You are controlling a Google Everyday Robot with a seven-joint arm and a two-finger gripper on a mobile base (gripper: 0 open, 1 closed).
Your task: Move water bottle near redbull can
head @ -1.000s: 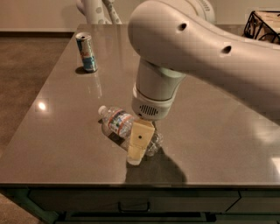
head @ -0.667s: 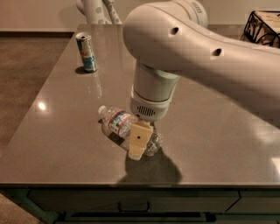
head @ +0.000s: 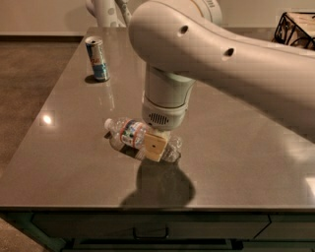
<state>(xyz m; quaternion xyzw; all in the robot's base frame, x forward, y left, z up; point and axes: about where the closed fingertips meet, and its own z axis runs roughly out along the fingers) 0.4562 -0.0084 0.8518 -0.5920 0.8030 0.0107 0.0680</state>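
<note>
The water bottle (head: 129, 134) lies on its side on the grey table (head: 74, 147), near the front middle, with its white cap pointing left. My gripper (head: 156, 145) hangs from the big white arm (head: 216, 54) and is down on the bottle's right half, hiding part of it. The redbull can (head: 97, 58) stands upright at the table's far left, well apart from the bottle and the gripper.
A black wire basket (head: 295, 27) stands at the far right corner. A white robot part (head: 106, 12) rises behind the table's far edge. The table's front edge (head: 147, 209) runs just below the arm's shadow, with drawers under it.
The arm has shifted left and come lower over the bottle. The bottle has turned a little and the can has not moved.
</note>
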